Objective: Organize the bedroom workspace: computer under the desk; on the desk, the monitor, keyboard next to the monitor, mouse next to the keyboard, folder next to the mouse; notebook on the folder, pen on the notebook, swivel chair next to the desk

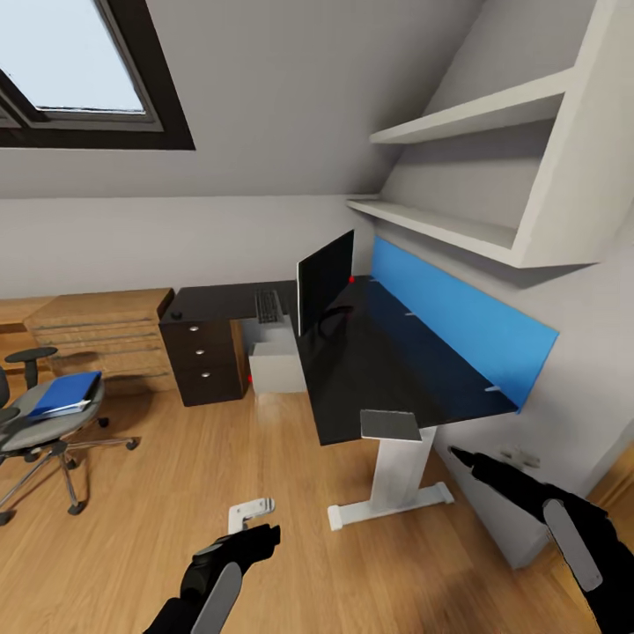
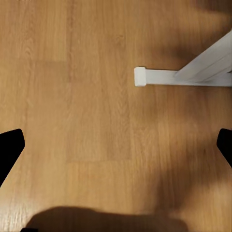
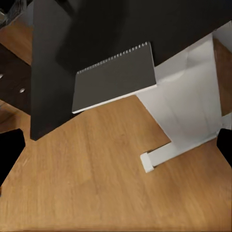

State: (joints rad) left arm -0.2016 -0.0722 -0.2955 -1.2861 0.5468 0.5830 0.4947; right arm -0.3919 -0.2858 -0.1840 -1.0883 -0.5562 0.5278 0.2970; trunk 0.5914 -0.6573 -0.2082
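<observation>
The black desk stands against the right wall. On it the monitor stands upright, with the keyboard to its left and the small mouse at the far left end. The grey notebook overhangs the desk's near end. Under the desk sits the computer. At the left, the blue folder lies on the swivel chair. My left gripper hangs open over the floor. My right gripper is open, right of the notebook. The pen is out of view.
A dark three-drawer unit stands under the desk's left end, with low oak cabinets beyond it. The desk's white leg and foot stand between my grippers. A blue wall panel and white shelves line the right wall.
</observation>
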